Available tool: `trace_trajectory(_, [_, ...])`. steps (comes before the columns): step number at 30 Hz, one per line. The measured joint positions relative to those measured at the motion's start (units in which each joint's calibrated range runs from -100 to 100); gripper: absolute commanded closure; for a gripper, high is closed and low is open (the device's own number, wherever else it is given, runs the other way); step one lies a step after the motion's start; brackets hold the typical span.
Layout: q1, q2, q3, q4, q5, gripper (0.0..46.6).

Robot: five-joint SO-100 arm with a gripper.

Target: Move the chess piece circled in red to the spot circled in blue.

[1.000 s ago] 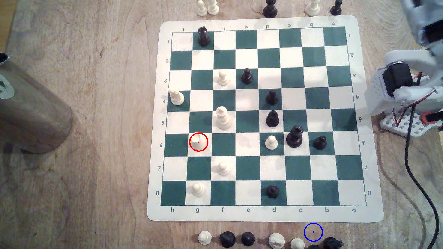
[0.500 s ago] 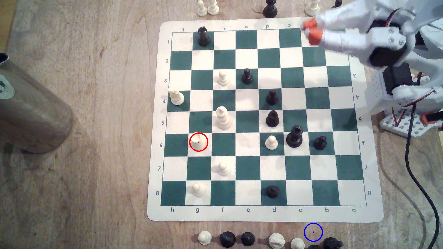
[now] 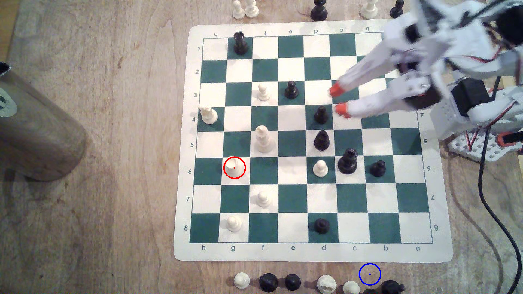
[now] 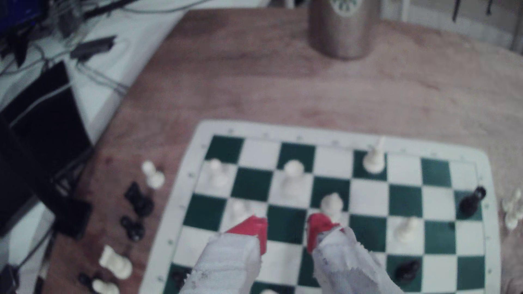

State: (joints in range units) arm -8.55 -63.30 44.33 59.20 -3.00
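Note:
The chess piece (image 3: 234, 167) is a stubby cream piece inside the red ring, standing on the white square g6 at the exterior view's left side of the board. The spot (image 3: 369, 274) is a blue ring on bare wood below the board's bottom edge, under the c and b files. My gripper (image 3: 338, 99) hovers open over the c3/c4 squares, far to the exterior view's right of the chess piece, holding nothing. In the blurred wrist view the gripper (image 4: 287, 229) shows two red-tipped fingers spread apart, with the chess piece (image 4: 293, 172) ahead of them.
A black pawn (image 3: 321, 114) stands just beside the lower fingertip, another (image 3: 291, 90) on e3. A tall cream piece (image 3: 263, 140) stands on f5. Captured pieces, a cream pawn (image 3: 351, 287) and a black one (image 3: 392, 287), flank the spot. A brown metal cup (image 3: 36, 127) stands at the exterior view's left.
The arm has unfolded from the board's right edge and swung from the top right corner down and leftward to c3/c4. Its fingers are spread wider. No piece has moved.

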Motion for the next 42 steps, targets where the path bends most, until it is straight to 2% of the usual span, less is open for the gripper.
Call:
trace_trajectory(8, [-0.1,20.7,-14.1,1.1,-2.6,35.7])
trace_trajectory(13, [-0.1,29.9,-19.6,0.2,-5.0,28.4])
trace_trajectory(15, [-0.1,34.0,-21.5,-1.6,-6.9,28.1])
trace_trajectory(19, [-0.2,41.7,-26.8,-2.6,-8.5,28.4])
trace_trajectory(24, [-1.3,52.6,-34.0,-2.0,-8.7,27.0])
trace_trajectory(28, [-1.7,58.3,-37.7,-1.8,-8.8,27.9])
trace_trajectory(42, [1.0,74.5,-47.4,-5.6,-8.5,27.4])
